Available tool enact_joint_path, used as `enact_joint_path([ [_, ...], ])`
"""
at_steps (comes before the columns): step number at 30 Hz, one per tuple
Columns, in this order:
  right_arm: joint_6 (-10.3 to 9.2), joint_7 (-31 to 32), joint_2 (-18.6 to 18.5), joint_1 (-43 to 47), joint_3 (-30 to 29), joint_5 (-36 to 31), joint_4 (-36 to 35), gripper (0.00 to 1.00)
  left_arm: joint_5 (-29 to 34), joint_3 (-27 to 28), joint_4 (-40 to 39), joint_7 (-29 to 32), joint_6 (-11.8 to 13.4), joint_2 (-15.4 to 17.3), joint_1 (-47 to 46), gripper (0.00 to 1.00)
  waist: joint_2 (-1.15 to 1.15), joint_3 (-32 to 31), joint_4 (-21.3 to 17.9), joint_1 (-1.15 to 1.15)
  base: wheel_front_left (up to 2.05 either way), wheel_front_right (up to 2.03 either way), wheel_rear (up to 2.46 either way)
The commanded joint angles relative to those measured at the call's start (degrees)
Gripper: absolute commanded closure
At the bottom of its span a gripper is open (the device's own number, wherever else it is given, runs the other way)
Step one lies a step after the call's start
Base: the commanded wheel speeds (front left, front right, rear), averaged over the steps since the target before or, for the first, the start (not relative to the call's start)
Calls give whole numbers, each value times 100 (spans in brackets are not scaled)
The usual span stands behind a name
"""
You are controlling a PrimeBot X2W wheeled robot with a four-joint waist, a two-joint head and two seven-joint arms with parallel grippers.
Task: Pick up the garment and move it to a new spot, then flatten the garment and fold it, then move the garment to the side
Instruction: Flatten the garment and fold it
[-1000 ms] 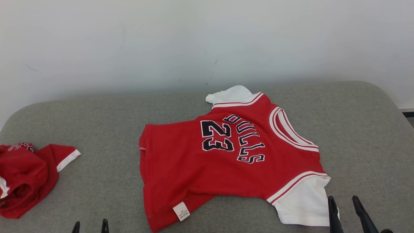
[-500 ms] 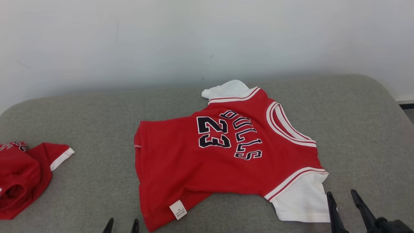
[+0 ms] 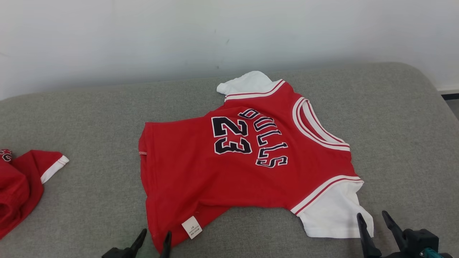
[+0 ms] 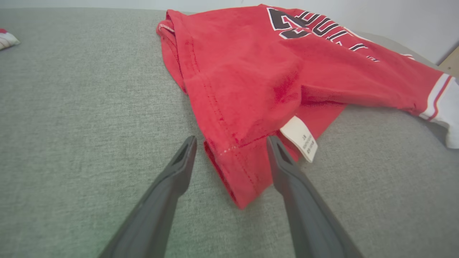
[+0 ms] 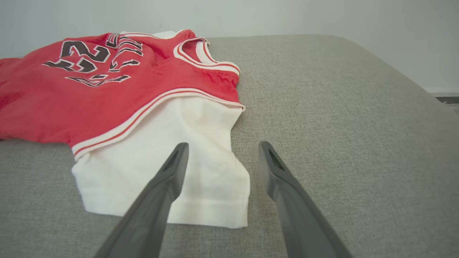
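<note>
On the bench (image 3: 89, 114) the jersey (image 3: 222, 179) lies sideways, hem corner (image 4: 236, 172) inside the spread left gripper (image 4: 231, 141), white sleeve (image 3: 333, 215) just ahead of the equally spread right gripper (image 3: 372, 215).

The left tool (image 3: 156, 233) and the right tool (image 3: 371, 214) each carry two long, matte, dark grey fingers (image 4: 170, 193) that taper to narrow tips, with a shallow recessed slot near each tip. Behind the right tool's fingers sits a blocky black housing (image 3: 416, 239) with a small teal patch (image 3: 429, 253) at its lower edge.
</note>
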Motion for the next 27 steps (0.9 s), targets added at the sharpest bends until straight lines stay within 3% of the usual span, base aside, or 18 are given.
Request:
enact_joint_path([
  [1, -13, -6, 12, -91, 38, 58, 160, 0, -196, 32, 102, -18, 7, -28, -85, 0, 0, 40, -16, -1, 0, 0, 0],
  [8, -13, -6, 69, -278, 124, 92, 513, 0, -407, -127, 317, -18, 6, -5, -268, 0, 0, 77, -21, -1, 0, 0, 0],
  [27, -13, -5, 173, -719, 411, 220, 1584, 0, -108, -305, -445, -18, 5, -90, 139, 0, 0, 82, -40, -1, 0, 0, 0],
])
